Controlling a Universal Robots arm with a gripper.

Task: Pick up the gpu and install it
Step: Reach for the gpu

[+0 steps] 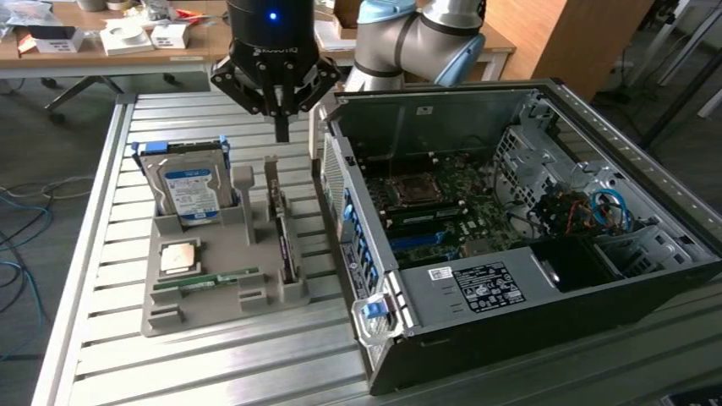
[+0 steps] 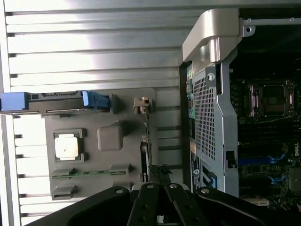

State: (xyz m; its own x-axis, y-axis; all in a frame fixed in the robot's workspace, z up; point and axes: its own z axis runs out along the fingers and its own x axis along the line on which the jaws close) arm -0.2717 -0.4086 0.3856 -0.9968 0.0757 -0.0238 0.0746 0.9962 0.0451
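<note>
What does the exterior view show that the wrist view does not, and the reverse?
Exterior view: the arm's grey joints, a cluttered desk behind, and the white label on the case.

Wrist view: the case's perforated rear panel face-on and its silver corner piece.

Both: the gripper, jaws shut and empty, above the grey tray holding the gpu on edge, the hard drive, the processor and the memory stick; also the open case's motherboard.

The exterior view looks down at a slant from high off one end of the slatted surface, fairly near, while the wrist view faces straight down past the hand from closer above, both sharing the grey tray and the open computer case
</note>
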